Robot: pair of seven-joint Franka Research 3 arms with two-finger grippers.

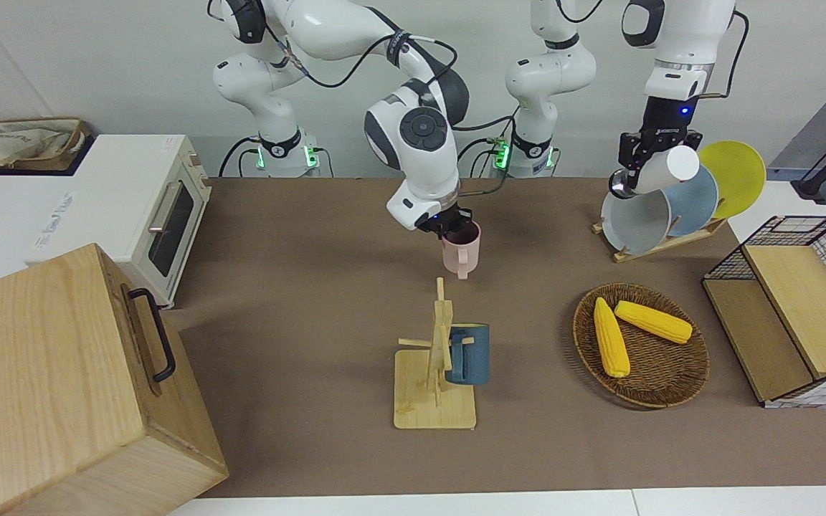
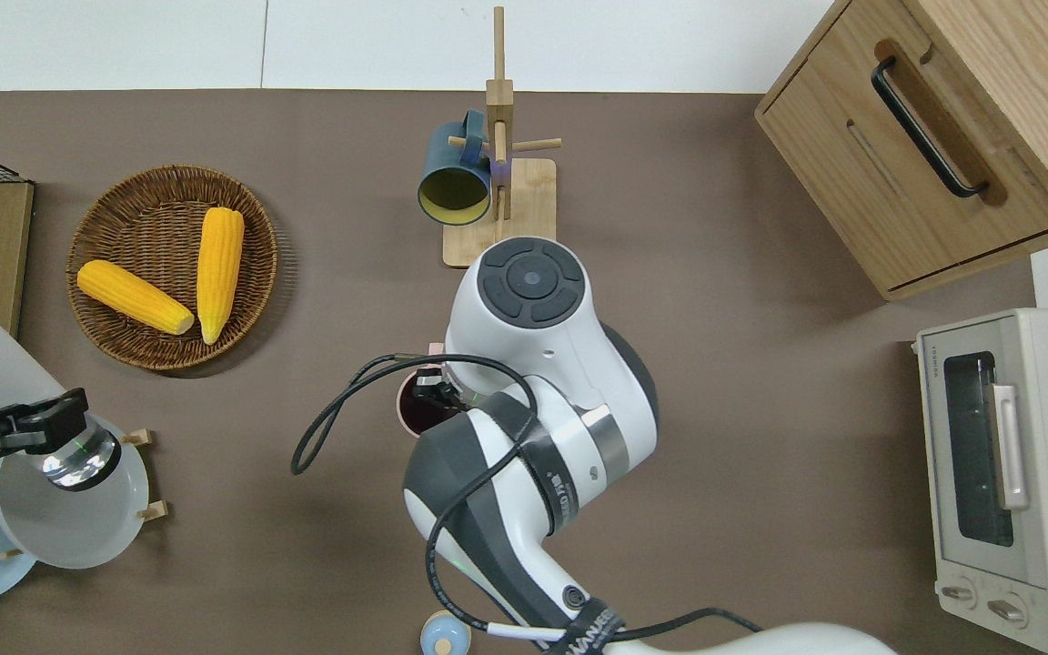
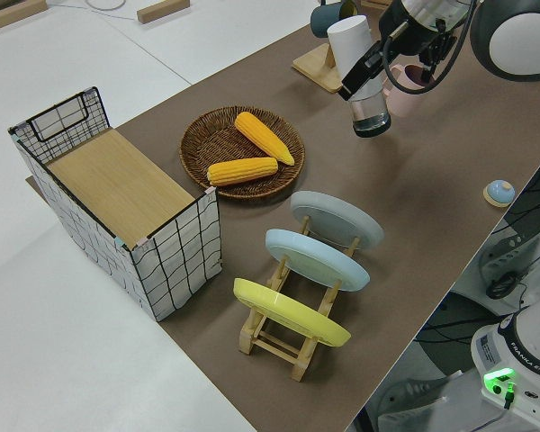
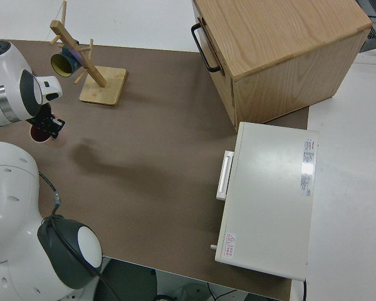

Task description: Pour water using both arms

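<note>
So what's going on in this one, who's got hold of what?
Both arms are at work, each carrying a vessel in the air. The right gripper holds a pink mug upright by its rim, over bare table about midway along it. The left gripper holds a white bottle, tilted with its clear end low, over the plate rack at the left arm's end. The two vessels are well apart, and no water can be seen pouring.

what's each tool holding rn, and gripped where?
Right tool: pink mug, by the rim. Left tool: white tilted bottle, around its body near the clear end.
</note>
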